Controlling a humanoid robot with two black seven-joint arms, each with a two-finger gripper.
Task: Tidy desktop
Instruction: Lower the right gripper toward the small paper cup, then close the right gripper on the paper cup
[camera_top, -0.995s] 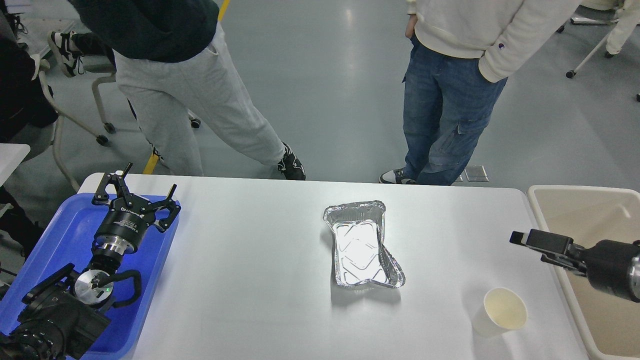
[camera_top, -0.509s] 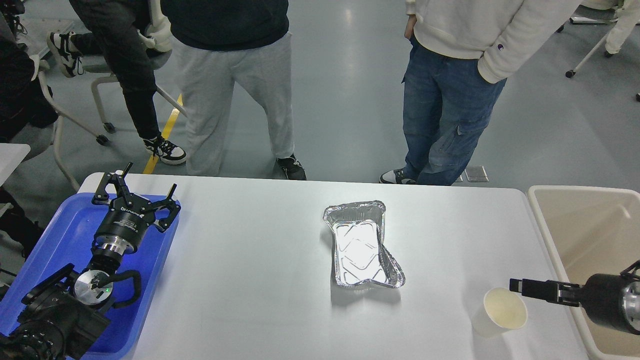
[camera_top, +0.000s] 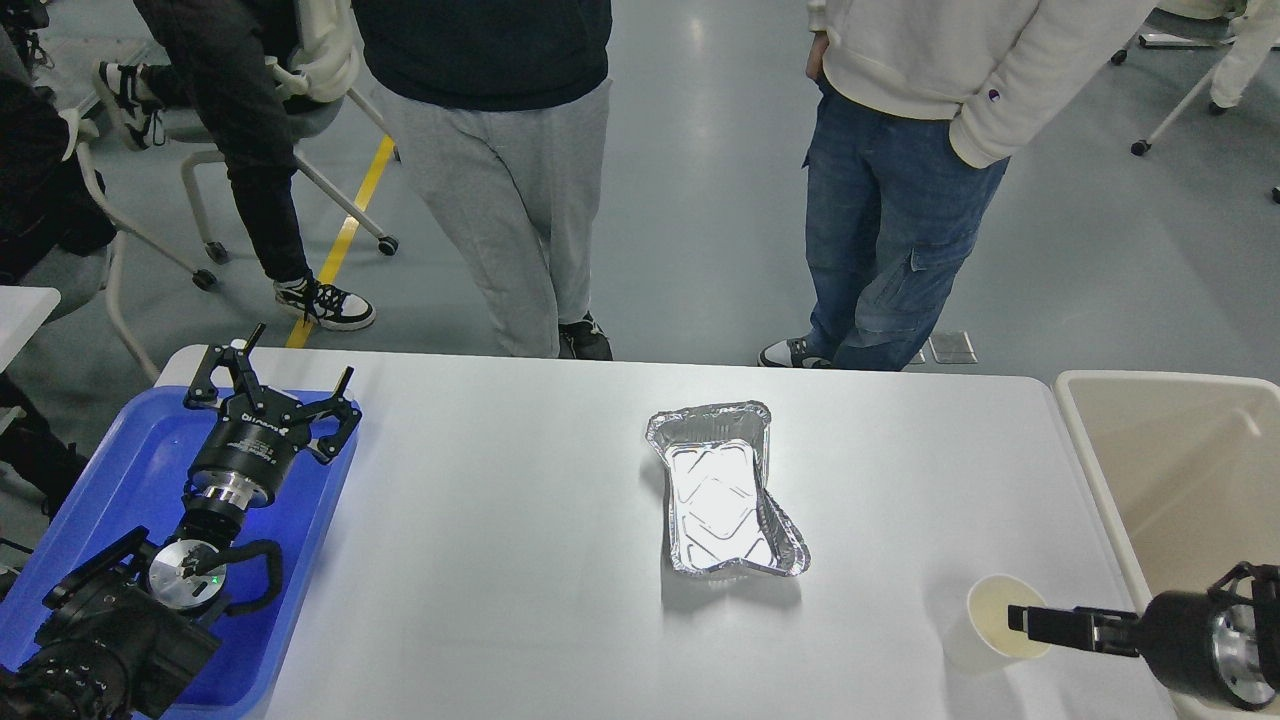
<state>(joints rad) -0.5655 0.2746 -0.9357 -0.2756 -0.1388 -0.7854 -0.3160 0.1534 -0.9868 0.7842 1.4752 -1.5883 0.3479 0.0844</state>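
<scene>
The white worktop (camera_top: 520, 560) fills the middle of the head view, with a blue tray (camera_top: 120, 470) lying over its left edge and a beige bin (camera_top: 1180, 450) just beside its right edge. The left gripper (camera_top: 275, 385) hangs over the tray's far right corner with its jaws spread wide, gripping nothing and touching nothing. A crumpled foil container (camera_top: 725, 495) sits near the worktop's centre, well apart from both arms. At the near right corner stands a paper cup (camera_top: 1000, 620), upright and open-mouthed. The right gripper (camera_top: 1030, 620) reaches in from the right edge, its tip over the cup's mouth (it is seen edge-on as one dark bar, so whether its jaws are parted or closed, or touch the rim, cannot be told).
</scene>
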